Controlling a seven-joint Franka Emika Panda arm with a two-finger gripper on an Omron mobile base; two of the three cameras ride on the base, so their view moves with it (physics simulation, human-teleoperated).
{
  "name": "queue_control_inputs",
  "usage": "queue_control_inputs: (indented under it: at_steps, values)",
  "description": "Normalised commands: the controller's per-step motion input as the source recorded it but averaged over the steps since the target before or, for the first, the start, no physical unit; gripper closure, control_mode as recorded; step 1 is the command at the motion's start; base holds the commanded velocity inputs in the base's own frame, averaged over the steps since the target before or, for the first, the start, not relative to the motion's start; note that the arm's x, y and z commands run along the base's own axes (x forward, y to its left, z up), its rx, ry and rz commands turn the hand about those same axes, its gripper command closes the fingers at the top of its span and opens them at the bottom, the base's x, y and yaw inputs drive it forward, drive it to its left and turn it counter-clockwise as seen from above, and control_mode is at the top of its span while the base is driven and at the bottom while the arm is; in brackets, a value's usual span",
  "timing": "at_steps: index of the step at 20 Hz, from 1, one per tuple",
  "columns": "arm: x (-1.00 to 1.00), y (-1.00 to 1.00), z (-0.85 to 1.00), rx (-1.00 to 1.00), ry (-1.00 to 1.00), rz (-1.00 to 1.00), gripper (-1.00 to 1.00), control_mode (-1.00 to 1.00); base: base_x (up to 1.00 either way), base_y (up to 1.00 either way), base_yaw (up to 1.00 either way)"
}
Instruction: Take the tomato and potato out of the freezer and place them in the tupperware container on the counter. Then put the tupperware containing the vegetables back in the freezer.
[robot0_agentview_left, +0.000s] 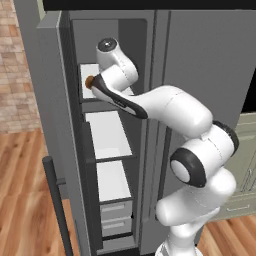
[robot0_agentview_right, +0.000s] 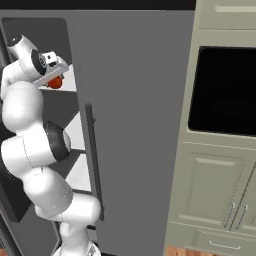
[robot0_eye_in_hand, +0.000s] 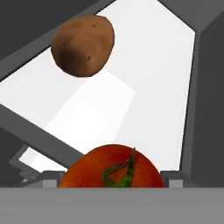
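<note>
Tomato (robot0_eye_in_hand: 112, 168) sat between the gripper's (robot0_eye_in_hand: 112, 183) jaws, apparently pinched; potato (robot0_eye_in_hand: 83, 45) lay farther back. Next: withdraw from freezer (robot0_agentview_left: 75, 150).

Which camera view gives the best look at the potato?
The hand view: the potato lies whole and unobstructed on the white freezer shelf, beyond the tomato. In the left base view a small brown edge peeks out beside the arm.

White rounded arm (robot0_agentview_left: 175, 107) w/ dark joint bands, glossy.
</note>
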Motion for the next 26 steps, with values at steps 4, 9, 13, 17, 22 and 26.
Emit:
queue_control_inputs:
  at_steps: [4, 9, 13, 17, 22, 26]
  values:
    - [-1.00, -0.09, 0.01, 0.18, -0.02, 0.00, 1.00, -1.00, 0.00, 0.00, 0.00]
    - [-1.00, -0.39, 0.00, 0.20, -0.01, 0.00, 1.00, -1.00, 0.00, 0.00, 0.00]
    - [-1.00, -0.67, 0.00, 0.13, 0.00, 0.00, 1.00, -1.00, 0.00, 0.00, 0.00]
    - [-1.00, -0.74, 0.00, 0.04, 0.00, 0.00, 1.00, -1.00, 0.00, 0.00, 0.00]
    - [-0.87, -0.71, 0.00, 0.00, 0.08, -0.06, 1.00, -1.00, 0.00, 0.00, 0.00]
    - [-0.48, -0.51, -0.12, 0.00, 0.23, -0.13, 1.00, -1.00, 0.00, 0.00, 0.00]
